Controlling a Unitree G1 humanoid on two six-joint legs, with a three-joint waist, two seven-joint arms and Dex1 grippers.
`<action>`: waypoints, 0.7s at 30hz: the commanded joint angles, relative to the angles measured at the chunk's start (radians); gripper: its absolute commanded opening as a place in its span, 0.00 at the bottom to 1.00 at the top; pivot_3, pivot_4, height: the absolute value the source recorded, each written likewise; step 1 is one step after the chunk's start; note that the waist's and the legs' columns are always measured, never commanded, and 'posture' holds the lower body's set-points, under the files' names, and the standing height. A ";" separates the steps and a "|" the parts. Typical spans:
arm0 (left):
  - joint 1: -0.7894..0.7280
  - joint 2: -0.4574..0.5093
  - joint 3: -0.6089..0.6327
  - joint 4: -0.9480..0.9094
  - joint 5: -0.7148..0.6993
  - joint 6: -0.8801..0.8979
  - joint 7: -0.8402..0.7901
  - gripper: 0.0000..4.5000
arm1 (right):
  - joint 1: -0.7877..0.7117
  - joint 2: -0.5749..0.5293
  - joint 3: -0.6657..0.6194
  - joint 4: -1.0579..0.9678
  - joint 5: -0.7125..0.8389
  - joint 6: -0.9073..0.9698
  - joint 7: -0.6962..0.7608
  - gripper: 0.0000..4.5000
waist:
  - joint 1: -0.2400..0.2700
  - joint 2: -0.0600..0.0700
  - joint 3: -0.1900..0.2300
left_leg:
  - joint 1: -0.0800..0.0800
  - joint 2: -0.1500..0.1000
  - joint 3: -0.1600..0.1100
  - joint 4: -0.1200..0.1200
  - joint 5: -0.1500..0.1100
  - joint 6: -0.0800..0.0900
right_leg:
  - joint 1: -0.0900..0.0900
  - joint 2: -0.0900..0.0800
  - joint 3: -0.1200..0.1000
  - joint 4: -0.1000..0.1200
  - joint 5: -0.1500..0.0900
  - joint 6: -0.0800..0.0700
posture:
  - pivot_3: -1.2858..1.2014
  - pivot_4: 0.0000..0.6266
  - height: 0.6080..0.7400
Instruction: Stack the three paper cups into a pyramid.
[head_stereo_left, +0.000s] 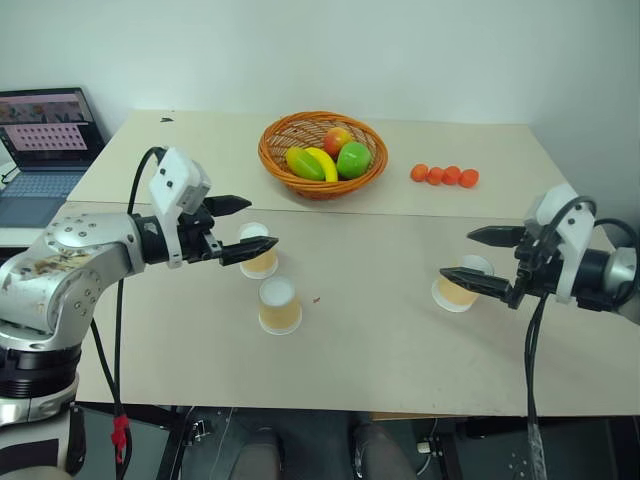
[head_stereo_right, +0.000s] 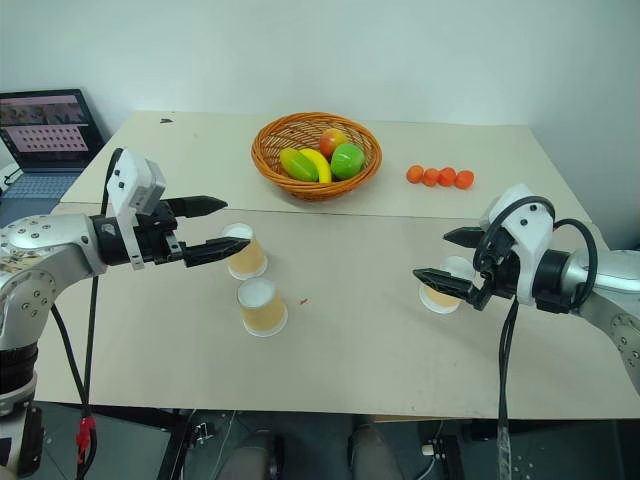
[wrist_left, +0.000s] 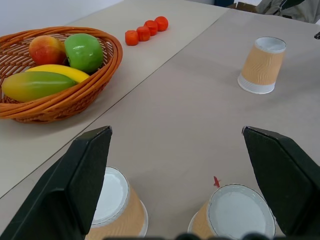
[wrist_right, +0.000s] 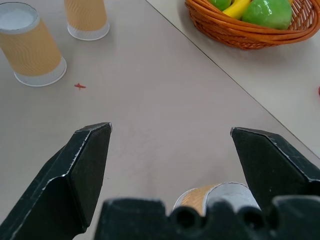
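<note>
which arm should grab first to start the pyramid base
Probably the right. Two paper cups already stand upside down close together by the open left gripper; the lone cup sits far off, just under the open right gripper.

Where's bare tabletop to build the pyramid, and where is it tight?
Widest free patch: the beige table between the two upside-down yellow-orange paper cups near the open left pincer and the third paper cup under the open right pincer. The near edge is bare too. Crowded behind: the woven orange fruit basket and a row of small orange balls.
</note>
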 joint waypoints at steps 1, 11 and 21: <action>-0.031 0.001 0.005 -0.014 -0.005 -0.025 -0.016 0.99 | -0.015 0.011 -0.042 -0.020 0.000 0.014 -0.014 1.00 | 0.000 0.000 0.000 | 0.000 0.000 0.000 0.000 0.000 0.000 | 0.000 0.000 0.000 0.000 0.000 0.000 | 0.52 0.24 0.95; 0.020 -0.019 0.089 -0.078 -0.206 0.060 -0.053 0.99 | -0.052 0.032 -0.039 -0.008 0.015 0.032 0.007 1.00 | -0.005 0.000 0.000 | -0.001 0.000 0.000 0.002 0.000 0.000 | 0.000 0.000 0.000 0.001 0.000 0.000 | 0.52 0.24 0.95; 0.249 -0.065 0.113 -0.130 -0.062 -0.165 -0.018 0.99 | -0.044 0.039 -0.032 0.002 0.006 0.044 0.021 1.00 | 0.000 0.001 0.000 | 0.001 0.000 0.000 0.004 0.000 0.000 | 0.002 0.000 0.000 0.001 0.001 0.000 | 0.52 0.24 0.95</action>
